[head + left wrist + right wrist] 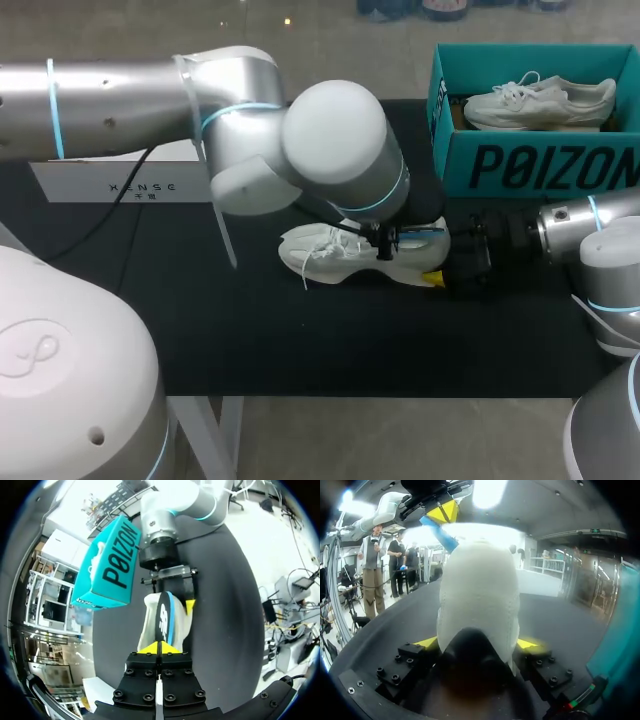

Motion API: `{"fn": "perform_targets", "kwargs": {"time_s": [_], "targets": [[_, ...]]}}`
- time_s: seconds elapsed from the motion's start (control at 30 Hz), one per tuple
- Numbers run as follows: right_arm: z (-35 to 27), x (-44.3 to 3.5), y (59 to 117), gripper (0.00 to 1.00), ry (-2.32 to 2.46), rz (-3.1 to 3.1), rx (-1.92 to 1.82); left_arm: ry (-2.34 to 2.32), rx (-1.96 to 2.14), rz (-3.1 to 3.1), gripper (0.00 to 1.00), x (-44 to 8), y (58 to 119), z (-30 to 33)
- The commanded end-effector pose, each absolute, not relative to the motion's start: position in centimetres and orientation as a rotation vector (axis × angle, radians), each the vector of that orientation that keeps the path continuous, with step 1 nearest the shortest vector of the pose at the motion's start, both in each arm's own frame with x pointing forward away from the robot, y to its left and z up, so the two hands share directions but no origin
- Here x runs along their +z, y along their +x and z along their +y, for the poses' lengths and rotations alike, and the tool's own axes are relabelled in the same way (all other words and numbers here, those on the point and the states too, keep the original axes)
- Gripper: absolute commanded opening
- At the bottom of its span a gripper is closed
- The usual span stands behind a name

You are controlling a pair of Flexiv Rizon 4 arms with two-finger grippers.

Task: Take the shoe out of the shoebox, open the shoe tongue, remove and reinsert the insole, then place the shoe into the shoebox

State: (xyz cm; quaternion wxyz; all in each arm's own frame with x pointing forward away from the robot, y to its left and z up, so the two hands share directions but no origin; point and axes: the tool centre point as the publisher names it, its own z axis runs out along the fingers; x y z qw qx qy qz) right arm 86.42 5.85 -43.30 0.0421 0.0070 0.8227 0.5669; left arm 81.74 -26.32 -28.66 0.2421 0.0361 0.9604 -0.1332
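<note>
A white shoe [335, 255] sits at the middle of the black table [250, 330], out of the teal shoebox [540, 165] and near its front wall (I cannot tell whether the sole rests on the table). A second white shoe [540, 100] lies inside the box. My right gripper [477, 644] is clamped on the shoe's heel, one yellow tip on each side. My left gripper [159, 650] has its tips pinched together on the insole [164, 616], a thin black sheet with a blue rim standing partly out of the shoe's opening. I judge the insole light and floppy, likely to buckle if pushed from one end. The shoe's upper looks soft, so the firmer heel seems the sensible place to grip.
</note>
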Motion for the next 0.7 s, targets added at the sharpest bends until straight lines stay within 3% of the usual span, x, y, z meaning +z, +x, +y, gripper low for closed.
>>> {"fn": "perform_targets", "kwargs": {"time_s": [0.03, 0.3, 0.5, 0.63, 0.7], "targets": [[6.0, -43.7, 86.5, 0.0, 0.024, 2.519, 1.733, 0.099, -0.391, 2.636, 0.0, -28.9, 81.2, -25.3], [6.0, -43.7, 86.5, 0.0, 0.024, 2.519, 1.733, 0.065, -0.433, 2.661, 0.0, -28.8, 80.1, -23.8], [6.0, -43.7, 86.5, 0.0, 0.024, 2.519, 1.733, 0.057, -0.463, 2.684, 0.08, -29.7, 80.4, -23.6], [6.0, -43.7, 86.5, 0.0, 0.024, 2.519, 1.733, 0.093, -0.489, 2.686, 0.25, -30.4, 80.4, -24.1], [6.0, -43.7, 86.5, 0.0, 0.024, 2.519, 1.733, 0.101, -0.493, 2.69, 0.25, -30.9, 80.6, -24.4]]}}
